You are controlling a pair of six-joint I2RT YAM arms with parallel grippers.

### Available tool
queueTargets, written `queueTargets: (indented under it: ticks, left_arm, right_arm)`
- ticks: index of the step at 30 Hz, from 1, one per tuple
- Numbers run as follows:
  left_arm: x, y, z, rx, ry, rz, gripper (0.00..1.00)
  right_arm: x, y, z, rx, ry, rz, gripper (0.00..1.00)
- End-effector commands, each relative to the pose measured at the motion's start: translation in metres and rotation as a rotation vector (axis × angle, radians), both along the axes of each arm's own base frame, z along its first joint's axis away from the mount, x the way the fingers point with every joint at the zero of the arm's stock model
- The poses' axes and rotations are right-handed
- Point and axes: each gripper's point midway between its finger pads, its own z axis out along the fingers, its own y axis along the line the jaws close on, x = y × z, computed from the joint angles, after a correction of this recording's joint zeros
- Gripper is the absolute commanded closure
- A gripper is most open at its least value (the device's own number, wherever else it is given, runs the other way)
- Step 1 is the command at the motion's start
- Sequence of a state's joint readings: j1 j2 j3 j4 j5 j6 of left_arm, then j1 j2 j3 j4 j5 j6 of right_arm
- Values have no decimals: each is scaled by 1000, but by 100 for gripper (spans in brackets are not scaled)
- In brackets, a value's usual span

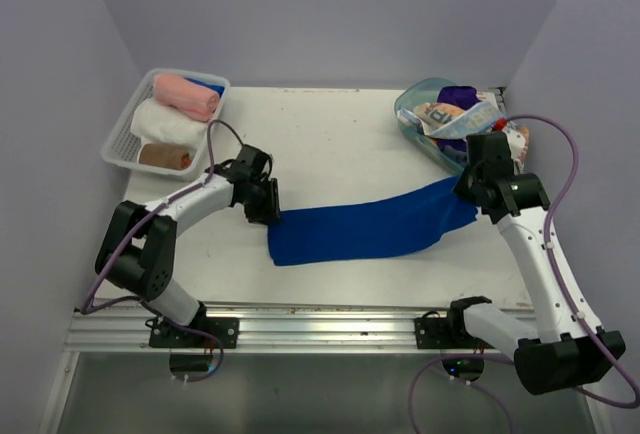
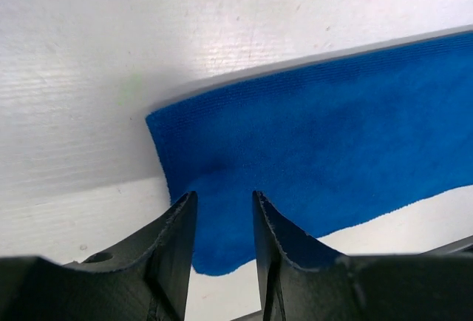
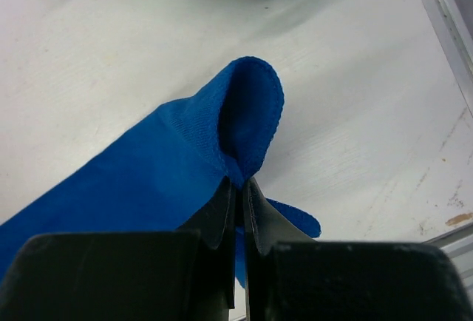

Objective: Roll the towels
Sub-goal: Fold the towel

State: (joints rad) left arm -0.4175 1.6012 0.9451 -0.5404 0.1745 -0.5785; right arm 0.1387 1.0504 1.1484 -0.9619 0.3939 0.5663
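A royal blue towel (image 1: 370, 229) lies stretched out flat across the middle of the white table. My left gripper (image 1: 270, 212) is at its left end. In the left wrist view, the left gripper (image 2: 224, 201) is open, its jaws a small gap apart just over the towel's (image 2: 332, 143) end edge. My right gripper (image 1: 468, 192) is shut on the towel's right end. In the right wrist view, the right gripper (image 3: 240, 182) pinches a raised fold of the blue towel (image 3: 148, 180), and the corner curls up above the fingertips.
A white mesh basket (image 1: 115, 144) at the back left holds rolled pink (image 1: 185, 96), white (image 1: 165, 124) and brown (image 1: 165, 157) towels. A clear teal tub (image 1: 410, 119) at the back right holds a purple towel (image 1: 458, 97) and a printed towel (image 1: 470, 119). A metal rail runs along the near edge.
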Motion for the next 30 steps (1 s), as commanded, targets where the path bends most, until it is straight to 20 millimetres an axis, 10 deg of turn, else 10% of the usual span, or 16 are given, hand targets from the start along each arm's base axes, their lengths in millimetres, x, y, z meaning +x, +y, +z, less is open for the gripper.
queueTargets:
  ticks: [1, 9, 22, 30]
  left_arm:
    - [18, 11, 45, 9, -105, -4, 60]
    - [12, 60, 5, 59, -10, 117, 67]
    - [-5, 34, -26, -29, 81, 85, 70]
    - [0, 30, -26, -40, 85, 86, 70]
  right_arm:
    - [8, 22, 18, -11, -21, 82, 100]
    - [30, 108, 33, 34, -68, 272, 100]
    - [27, 295, -5, 42, 6, 651, 100]
    - [23, 365, -37, 41, 75, 790, 100]
